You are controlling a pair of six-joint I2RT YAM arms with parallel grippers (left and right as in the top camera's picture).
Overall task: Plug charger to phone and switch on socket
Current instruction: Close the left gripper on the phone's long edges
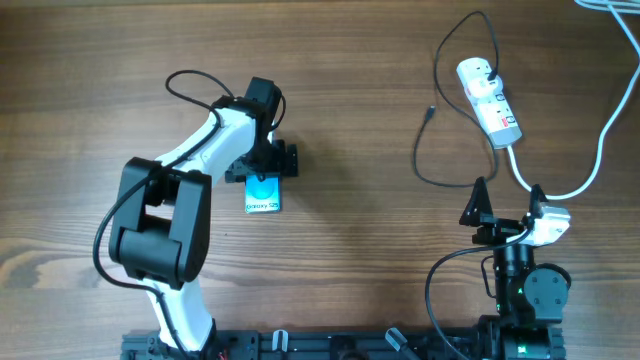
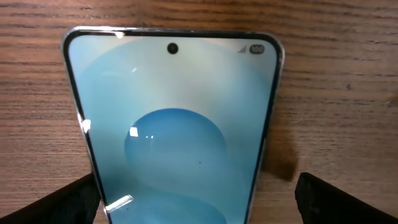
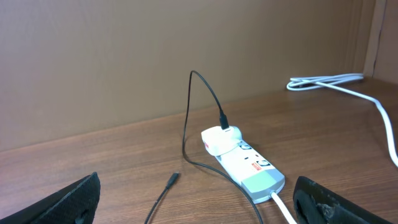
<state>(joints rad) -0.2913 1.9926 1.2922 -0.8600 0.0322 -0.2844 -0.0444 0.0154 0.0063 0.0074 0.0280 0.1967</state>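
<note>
The phone [image 1: 263, 194] lies flat on the table with its teal-blue screen up; it fills the left wrist view [image 2: 174, 130]. My left gripper [image 1: 262, 164] is open and straddles the phone, one finger on each side [image 2: 199, 208]. The socket [image 1: 490, 102] lies at the far right with the charger's white adapter [image 3: 221, 139] plugged in. The charger's thin black cable loops over the table [image 1: 440, 178] and its plug tip [image 3: 173, 180] lies loose on the wood. My right gripper [image 1: 485, 212] is open and empty, short of the socket [image 3: 249, 169].
The socket's thick white lead [image 1: 600, 150] runs from the strip's near end to the far right table edge and bunches there [image 3: 323, 81]. A brown wall stands behind the table in the right wrist view.
</note>
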